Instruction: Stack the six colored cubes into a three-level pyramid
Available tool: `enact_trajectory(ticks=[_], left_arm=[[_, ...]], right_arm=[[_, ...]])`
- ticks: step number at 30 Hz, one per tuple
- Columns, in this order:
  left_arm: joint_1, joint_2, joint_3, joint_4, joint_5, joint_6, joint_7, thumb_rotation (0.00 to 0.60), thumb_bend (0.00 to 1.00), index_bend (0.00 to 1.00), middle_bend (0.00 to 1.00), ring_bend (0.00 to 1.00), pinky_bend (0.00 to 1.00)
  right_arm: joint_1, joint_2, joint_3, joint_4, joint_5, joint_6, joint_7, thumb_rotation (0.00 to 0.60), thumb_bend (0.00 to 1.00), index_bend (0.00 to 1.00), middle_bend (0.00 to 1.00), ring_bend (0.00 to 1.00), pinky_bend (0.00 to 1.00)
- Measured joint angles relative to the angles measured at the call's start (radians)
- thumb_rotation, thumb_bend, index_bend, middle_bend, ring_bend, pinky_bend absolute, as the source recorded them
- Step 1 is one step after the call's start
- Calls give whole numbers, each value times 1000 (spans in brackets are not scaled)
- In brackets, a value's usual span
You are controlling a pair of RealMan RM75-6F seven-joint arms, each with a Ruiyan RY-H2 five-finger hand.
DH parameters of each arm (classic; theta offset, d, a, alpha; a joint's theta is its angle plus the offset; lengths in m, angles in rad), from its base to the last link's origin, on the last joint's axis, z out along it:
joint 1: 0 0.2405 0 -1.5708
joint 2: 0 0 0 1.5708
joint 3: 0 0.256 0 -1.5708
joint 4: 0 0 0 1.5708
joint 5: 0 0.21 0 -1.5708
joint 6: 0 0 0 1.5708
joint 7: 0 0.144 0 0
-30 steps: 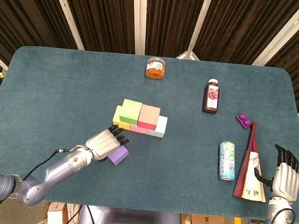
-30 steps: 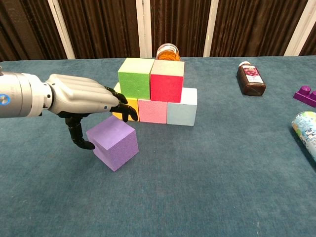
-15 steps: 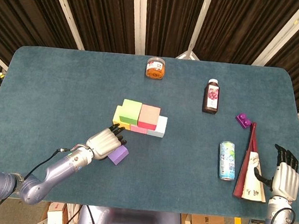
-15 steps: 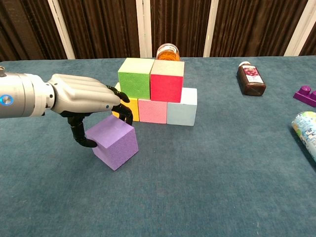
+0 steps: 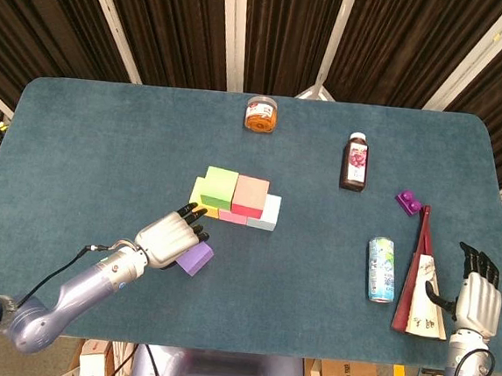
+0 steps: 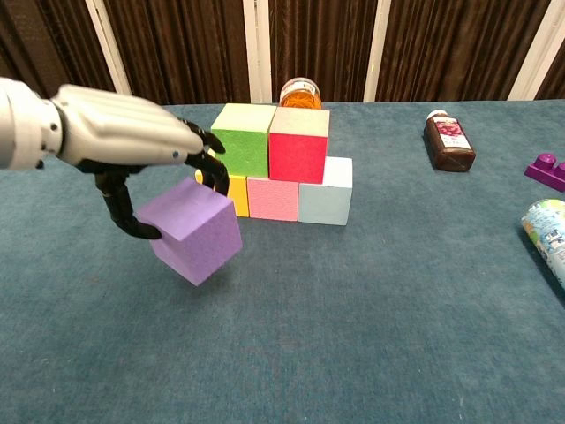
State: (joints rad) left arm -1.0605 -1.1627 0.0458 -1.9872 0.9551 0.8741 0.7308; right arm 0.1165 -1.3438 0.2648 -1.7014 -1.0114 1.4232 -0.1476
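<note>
Nearest in the scene, the left hand holds the purple cube clear of the surface, tilted on one corner, just in front and to the left of the stack. The thumb hooks the cube's left face and the dark fingers press its far top edge, so the fingers are clamped on the cube across opposite sides. The cube looks like light foam or soft plastic: matte, faintly textured, likely grippy and forgiving, with little weight to fight. Its tilt suggests the hold sits high and off-centre. Pinching two opposite flat faces around mid-height would probably keep it level for placing.

Just beyond it stands the unfinished pyramid. The bottom row runs yellow cube, pink cube and pale blue cube, touching side by side. On them sit the green cube and red cube, also touching. The top level is not yet filled, and the purple cube presumably belongs over the green-red seam. Light blocks like these would shift easily if nudged, so it should be set down gently.

At the near right edge, the right hand rests idle with fingers open and pointing forward, holding nothing, just beside a folded dark red fan.
</note>
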Motion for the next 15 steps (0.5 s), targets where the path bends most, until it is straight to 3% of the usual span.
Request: enact_trajectory(ticks=[8, 15], left_arm=[[20, 128, -4, -86, 34, 41, -10, 600, 384, 266, 311, 0, 0], [17, 173, -49, -93, 11, 55, -35, 600, 383, 265, 310, 0, 0]], right_arm=[[-1, 2, -2, -5, -3, 2, 0, 600, 278, 125, 138, 0, 0], [-1, 1, -3, -4, 1, -1, 1, 600, 278, 125, 138, 0, 0]])
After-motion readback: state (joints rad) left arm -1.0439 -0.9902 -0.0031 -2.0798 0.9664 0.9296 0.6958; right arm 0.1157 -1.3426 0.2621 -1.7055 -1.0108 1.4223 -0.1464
